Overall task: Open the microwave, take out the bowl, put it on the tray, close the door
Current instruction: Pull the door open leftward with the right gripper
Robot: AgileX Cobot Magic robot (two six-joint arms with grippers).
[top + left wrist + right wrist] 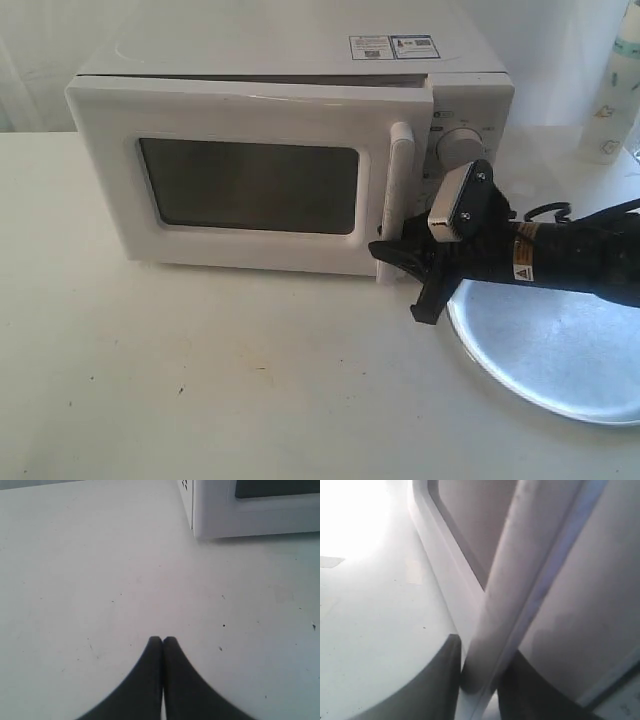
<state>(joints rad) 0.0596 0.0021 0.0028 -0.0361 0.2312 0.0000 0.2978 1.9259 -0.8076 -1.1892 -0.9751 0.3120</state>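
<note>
Right tool (402,272) sits at ajar door's (250,185) handle (401,170).

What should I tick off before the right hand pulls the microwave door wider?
1. Right hand gripping the handle: ok, fingers pinch it near its lower end.
2. Door unlatched: ok, a gap shows along its top edge.
3. Left hand out of the door's swing: ok, shut, well above the table, absent from the exterior view.
4. Tray free to receive: ok, nothing lies on its visible part, though the right arm crosses its rim.
5. Bowl inside: cannot tell, the dark window hides it.
</note>
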